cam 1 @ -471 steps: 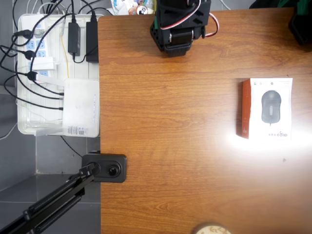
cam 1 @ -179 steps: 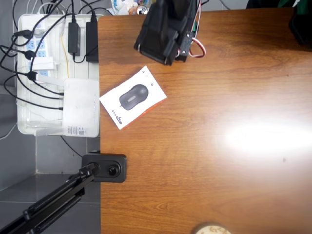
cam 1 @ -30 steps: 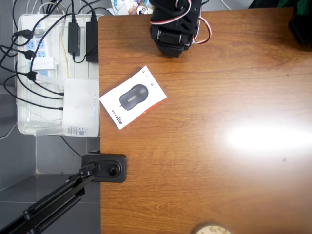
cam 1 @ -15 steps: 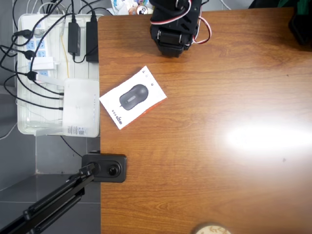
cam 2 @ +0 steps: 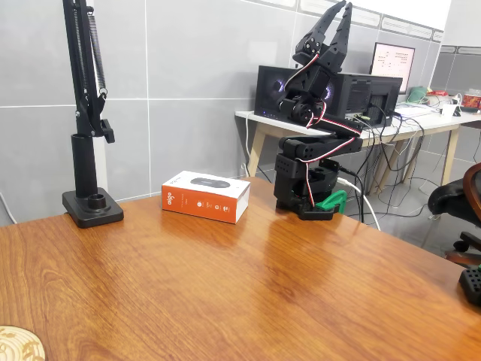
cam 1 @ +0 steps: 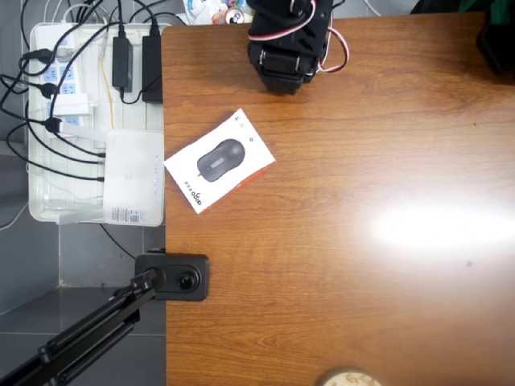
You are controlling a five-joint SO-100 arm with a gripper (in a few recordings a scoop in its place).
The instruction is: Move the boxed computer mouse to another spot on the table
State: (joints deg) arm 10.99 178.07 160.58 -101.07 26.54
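Note:
The boxed computer mouse [cam 1: 219, 161] lies flat and askew near the left edge of the brown table [cam 1: 346, 265] in the overhead view, just right of the tray. In the fixed view the box [cam 2: 204, 197] shows its orange side, resting on the table [cam 2: 225, 286] between the stand's base and the arm's base. The black arm [cam 1: 287, 40] is folded back over its base at the table's far edge. My gripper [cam 2: 338, 15] points straight up, high above the box and well clear of it, its fingers spread open and holding nothing.
A white tray [cam 1: 40, 213] of power strips and cables sits off the table's left edge, with a plain white labelled box [cam 1: 134, 177] on it. A black stand base [cam 1: 173, 276] [cam 2: 92, 207] is at the left edge. A round wooden disc [cam 1: 348, 378] lies at the near edge.
Nothing has moved in the last second. Since the oldest frame, the box has gone from the table's right side to its left edge, and the arm has folded back.

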